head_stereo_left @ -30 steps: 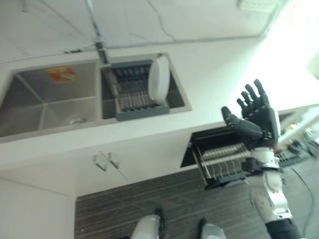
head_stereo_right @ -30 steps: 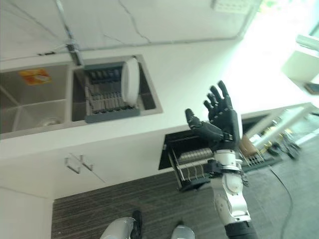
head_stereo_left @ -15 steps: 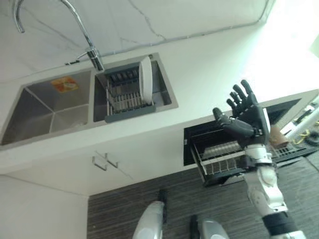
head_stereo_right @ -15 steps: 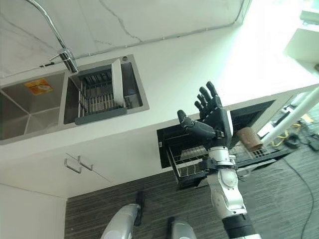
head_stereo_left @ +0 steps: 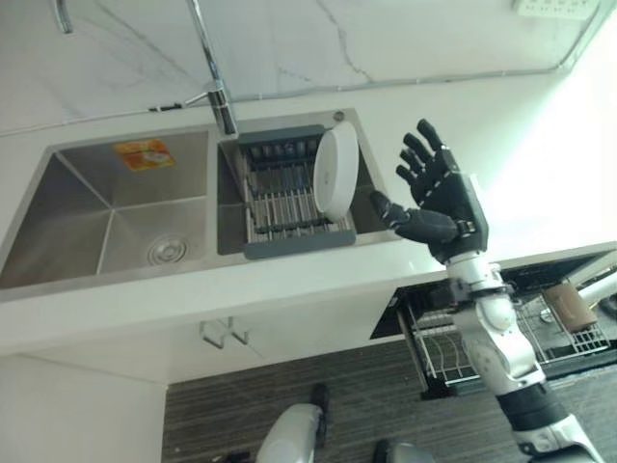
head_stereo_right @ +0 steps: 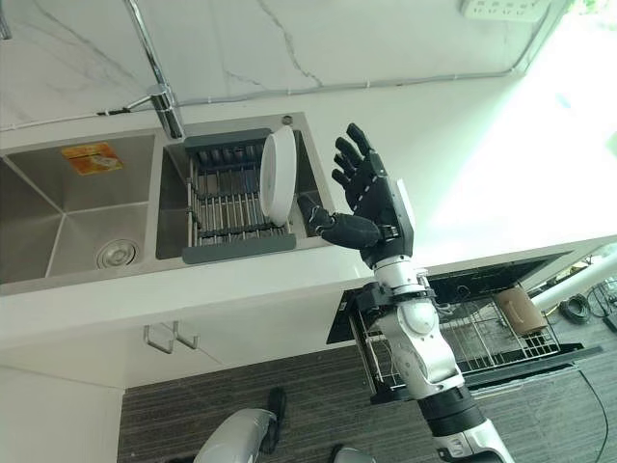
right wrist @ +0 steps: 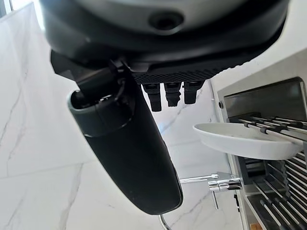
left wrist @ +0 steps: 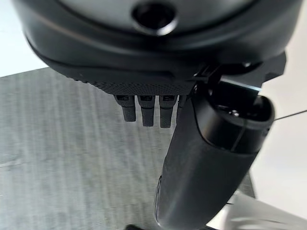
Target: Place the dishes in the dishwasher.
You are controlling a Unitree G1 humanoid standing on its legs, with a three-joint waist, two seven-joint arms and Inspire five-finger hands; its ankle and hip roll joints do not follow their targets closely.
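A white plate (head_stereo_left: 335,172) stands on edge at the right end of a dark grey drying rack (head_stereo_left: 289,246) in the right sink basin. My right hand (head_stereo_left: 445,198) is raised over the counter just right of the plate, open, fingers spread, thumb pointing toward the plate, holding nothing. In the right wrist view the plate (right wrist: 244,140) lies past the straight fingers. Below the counter at the right the dishwasher drawer (head_stereo_right: 482,338) is pulled out, its wire rack showing. My left hand (left wrist: 211,158) hangs open over the striped floor.
A brown cup (head_stereo_left: 569,307) lies in the dishwasher rack. A tall faucet (head_stereo_left: 220,92) rises behind the sink, and the left basin (head_stereo_left: 116,222) has a bare drain. Cabinet handles (head_stereo_left: 224,333) stick out below the counter edge.
The camera has swung, shifting the whole scene. My right hand has moved from in front of the dishwasher drawer to the counter beside the plate, still open.
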